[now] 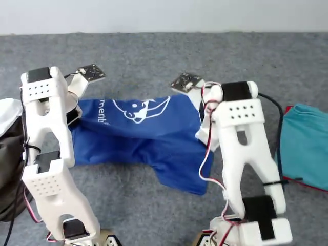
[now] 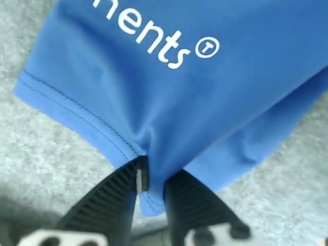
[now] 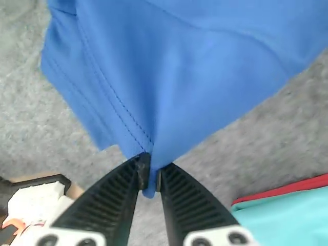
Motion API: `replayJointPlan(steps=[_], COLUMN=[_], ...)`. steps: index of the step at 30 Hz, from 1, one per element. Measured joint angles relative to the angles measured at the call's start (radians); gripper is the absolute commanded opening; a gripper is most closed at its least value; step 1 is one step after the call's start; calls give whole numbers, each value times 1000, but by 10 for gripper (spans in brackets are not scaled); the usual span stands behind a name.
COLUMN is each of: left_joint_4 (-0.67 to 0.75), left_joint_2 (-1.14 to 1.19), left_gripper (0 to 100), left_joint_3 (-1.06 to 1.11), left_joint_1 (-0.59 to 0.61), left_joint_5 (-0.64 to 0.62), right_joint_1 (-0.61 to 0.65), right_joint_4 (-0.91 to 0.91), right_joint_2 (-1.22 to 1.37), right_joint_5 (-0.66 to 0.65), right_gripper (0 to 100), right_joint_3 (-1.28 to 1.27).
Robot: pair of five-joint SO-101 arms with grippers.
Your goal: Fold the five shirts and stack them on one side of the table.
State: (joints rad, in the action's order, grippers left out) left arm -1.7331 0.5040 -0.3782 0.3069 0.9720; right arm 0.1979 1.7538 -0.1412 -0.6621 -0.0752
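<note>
Above the worktop [image 1: 128,51], left fingers [image 2: 119,193] and right fingers [image 3: 119,188] each pinched the blue shirt [image 1: 148,134] hem; I judged an even, taut lift best.

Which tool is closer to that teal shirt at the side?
Right. The right tool grips the blue shirt at the edge near the teal shirt; the left tool grips the opposite edge.

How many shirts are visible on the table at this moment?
2 for certain: the blue shirt mid-table and a teal shirt at the right edge. The white and dark cloth at the left edge may be more shirts.
</note>
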Motion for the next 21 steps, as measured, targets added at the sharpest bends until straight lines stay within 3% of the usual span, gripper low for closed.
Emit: replayJointPlan(steps=[9, 21], left_joint_4=[0, 0], left_joint_2=[-103, -107], left_gripper=[19, 19], left_joint_3=[207, 222], left_joint_1=[0, 55], left_joint_5=[21, 21], right_joint_1=[5, 112], right_joint_4=[0, 0], right_joint_2=[-94, -97], right_joint_5=[2, 63], right_gripper=[12, 12], right_joint_3=[-180, -215])
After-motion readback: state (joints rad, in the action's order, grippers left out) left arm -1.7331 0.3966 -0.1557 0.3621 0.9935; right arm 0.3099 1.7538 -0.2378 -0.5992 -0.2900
